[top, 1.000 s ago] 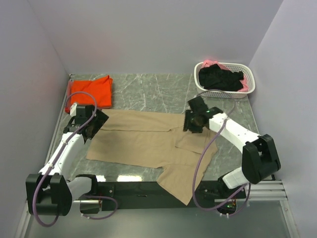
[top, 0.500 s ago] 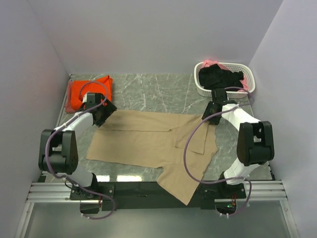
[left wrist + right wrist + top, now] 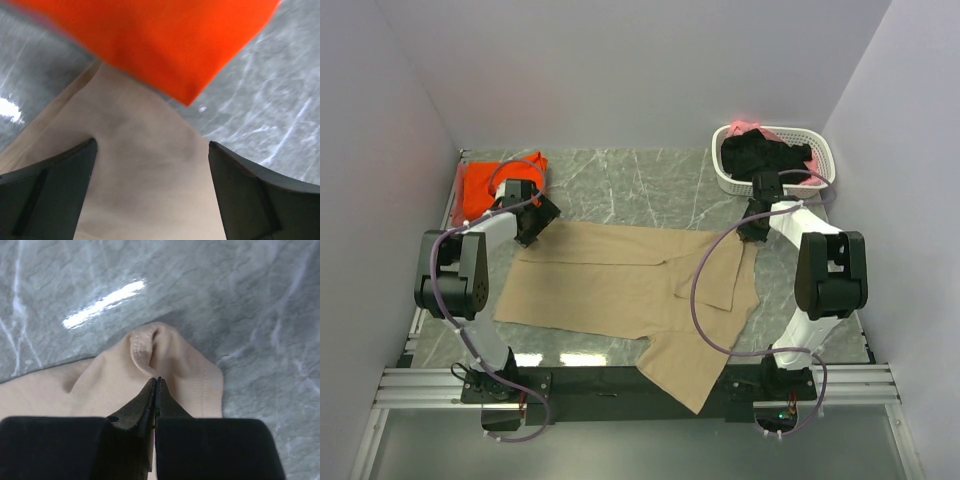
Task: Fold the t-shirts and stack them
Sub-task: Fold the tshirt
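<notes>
Colours: tan shirt (image 3: 610, 285), plain beige; orange shirt (image 3: 477, 190), plain bright orange; black shirt (image 3: 765, 158) and pink shirt (image 3: 744, 127), both unpatterned; basket (image 3: 738, 186), white, slotted; table (image 3: 630, 185), dark grey-green marble pattern with pale veins and white glare.

**Right fingers pinch the shirt's corner**

The right gripper (image 3: 156, 385) has its dark fingers pressed together on the hemmed corner of the tan t-shirt (image 3: 177, 362), which bunches into a small raised fold. Grey marbled table (image 3: 240, 300) surrounds it, with a glare streak.
</notes>
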You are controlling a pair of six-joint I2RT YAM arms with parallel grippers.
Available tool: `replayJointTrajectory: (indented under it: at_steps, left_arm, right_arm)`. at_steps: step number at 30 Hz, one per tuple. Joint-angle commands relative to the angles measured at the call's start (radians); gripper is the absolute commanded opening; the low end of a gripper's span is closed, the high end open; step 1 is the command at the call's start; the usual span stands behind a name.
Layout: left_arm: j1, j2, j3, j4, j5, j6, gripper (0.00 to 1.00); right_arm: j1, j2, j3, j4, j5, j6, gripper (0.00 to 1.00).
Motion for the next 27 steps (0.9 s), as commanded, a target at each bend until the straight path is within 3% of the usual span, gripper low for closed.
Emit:
replayJointTrajectory:
  at_steps: [1,15,16,17,18,25,26,27]
  left_arm:
    - [-0.004,0.033,0.04,-0.027,-0.053,-0.002,0.99]
    - [0.007,0.061,0.022,-0.1,-0.148,-0.039,0.99]
    - [0.007,0.061,0.022,-0.1,-0.145,-0.039,0.99]
    - [0.007,0.061,0.022,-0.098,-0.138,-0.039,0.99]
    - [0.009,0.061,0.02,-0.095,-0.131,-0.036,0.99]
    - [0.009,0.025,0.034,-0.1,-0.124,-0.025,0.99]
    - [0.009,0.024,0.034,-0.097,-0.119,-0.025,0.99]
    - [0.009,0.015,0.033,-0.09,-0.11,-0.023,0.99]
  right_arm:
    - [-0.024,-0.017,0.012,-0.004,0.051,0.01,0.0]
    - [-0.081,-0.03,-0.098,0.074,0.037,0.05,0.01]
    - [-0.089,-0.017,-0.078,0.068,0.034,0.05,0.06]
    - [-0.092,0.001,-0.066,0.065,0.03,0.049,0.24]
    - [-0.092,0.004,-0.055,0.059,0.024,0.05,0.33]
    - [-0.089,-0.132,-0.006,0.01,0.065,0.033,0.52]
    - [-0.087,-0.172,-0.011,0.005,0.044,0.026,0.68]
    - [-0.086,-0.194,-0.035,0.0,0.028,0.026,0.71]
